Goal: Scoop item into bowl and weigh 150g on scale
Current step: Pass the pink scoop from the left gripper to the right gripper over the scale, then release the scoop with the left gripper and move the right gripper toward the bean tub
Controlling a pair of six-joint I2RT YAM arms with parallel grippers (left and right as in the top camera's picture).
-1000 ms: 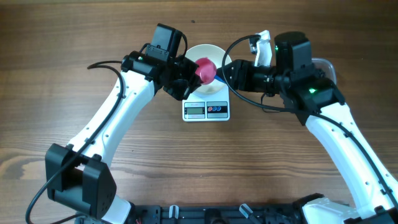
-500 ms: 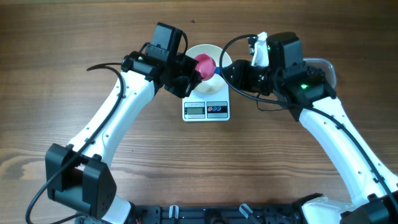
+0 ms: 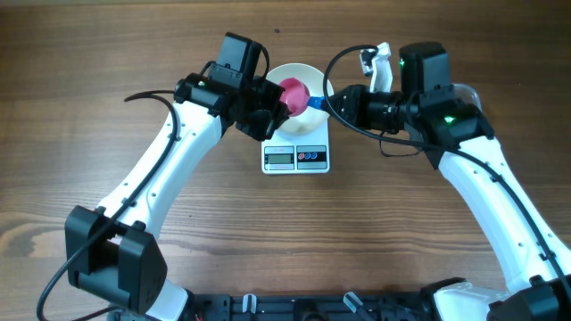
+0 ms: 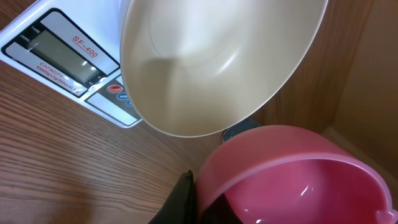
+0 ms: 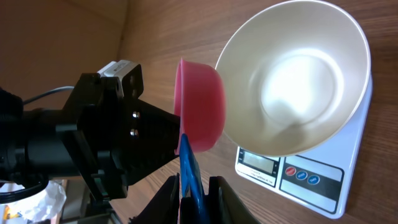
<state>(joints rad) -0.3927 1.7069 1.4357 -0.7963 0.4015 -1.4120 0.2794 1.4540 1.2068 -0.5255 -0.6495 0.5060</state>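
The bowl (image 3: 287,73) sits on the scale (image 3: 295,158), a scoop (image 3: 295,95) above it.

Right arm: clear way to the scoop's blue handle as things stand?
Likely yes. The blue handle sits between the right gripper's fingers, which look closed on it, with nothing between. The left gripper grips the pink scoop at its cup end, leaving the handle free.

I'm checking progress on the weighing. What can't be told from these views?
Scale reading: too small overhead, no legible digits in either wrist view.
Clear tub: mostly under the right arm overhead, contents hidden.
Right gripper: fingers flank the blue handle; actual contact unclear in right wrist view.
Left gripper: its grip on the pink scoop cut off by the left wrist frame's bottom edge.
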